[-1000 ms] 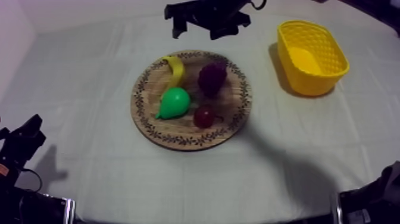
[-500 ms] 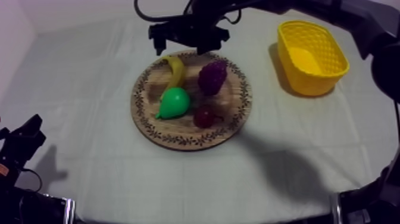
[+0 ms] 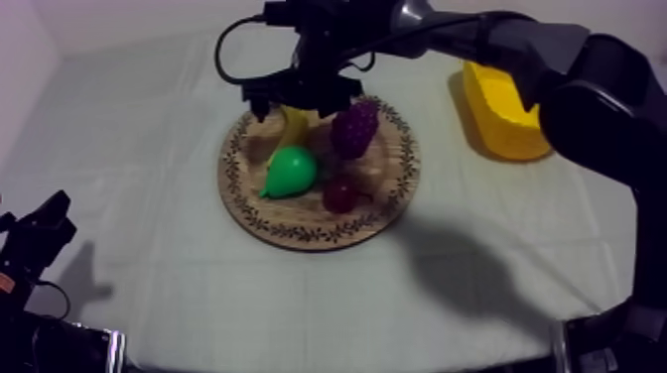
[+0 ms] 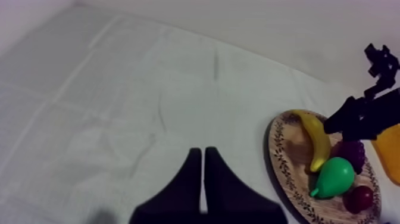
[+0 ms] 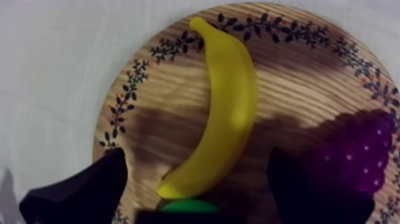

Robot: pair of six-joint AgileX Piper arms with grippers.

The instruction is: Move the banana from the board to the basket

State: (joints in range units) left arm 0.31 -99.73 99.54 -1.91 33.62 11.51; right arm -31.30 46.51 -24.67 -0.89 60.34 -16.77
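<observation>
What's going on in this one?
The right hand hangs open over the wooden board, close above the banana, with one finger at each side of it. The banana lies on the board, not yet lifted, beside the pear, the grapes and the small red fruit. The yellow basket stands to the board's right. The left hand is shut on nothing, low over the cloth.

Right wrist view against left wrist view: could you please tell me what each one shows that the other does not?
Right wrist, not left wrist: the open gap between the right gripper's fingers, with the curved yellow banana in it. Left wrist, not right wrist: the left gripper, fingers shut, over grey-white cloth; the small red fruit; an edge of the yellow basket. Both: right gripper, banana, round wooden board, purple grapes, green pear.
</observation>
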